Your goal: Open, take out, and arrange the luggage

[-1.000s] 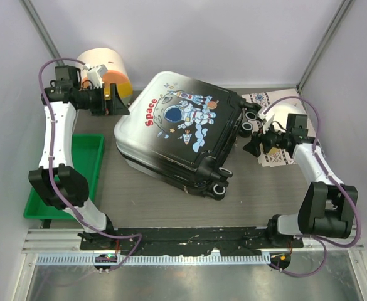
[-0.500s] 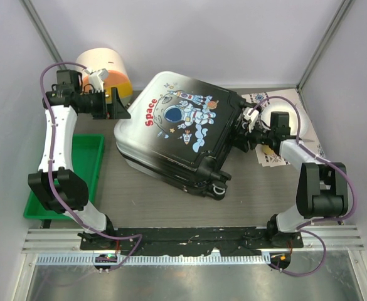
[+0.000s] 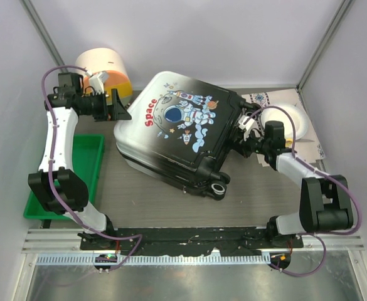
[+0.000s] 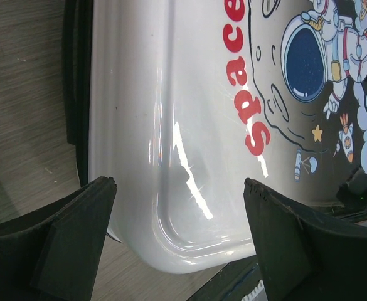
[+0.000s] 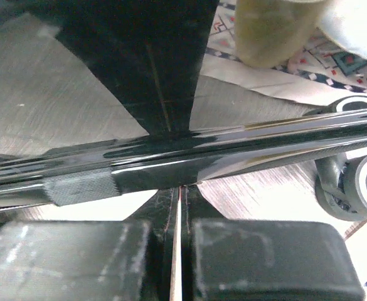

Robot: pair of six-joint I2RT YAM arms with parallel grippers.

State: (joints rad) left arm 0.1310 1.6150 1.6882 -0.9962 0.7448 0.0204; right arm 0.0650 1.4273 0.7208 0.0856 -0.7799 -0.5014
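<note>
The luggage (image 3: 177,135) lies flat and closed on the table, astronaut print facing up, its wheels (image 3: 219,188) toward the near right. My left gripper (image 3: 123,106) is open beside the white far-left corner; in the left wrist view the fingers (image 4: 178,183) straddle that rounded corner (image 4: 170,125) without touching it. My right gripper (image 3: 239,135) is pressed against the black right edge of the luggage. In the right wrist view its jaws (image 5: 180,187) are shut together, tips tucked under the glossy black rim (image 5: 233,150). Whether anything thin is pinched there is hidden.
A green tray (image 3: 86,163) sits at the left edge. A cream-and-orange cylinder (image 3: 105,66) stands behind the left gripper. A patterned mat (image 3: 265,100) with a white round object (image 3: 299,122) lies at the right, behind the right arm. A luggage wheel (image 5: 365,188) is beside the right fingers.
The right arm swung left from the mat to the luggage's right edge and its jaws closed. The left gripper drifted slightly toward the white corner.
</note>
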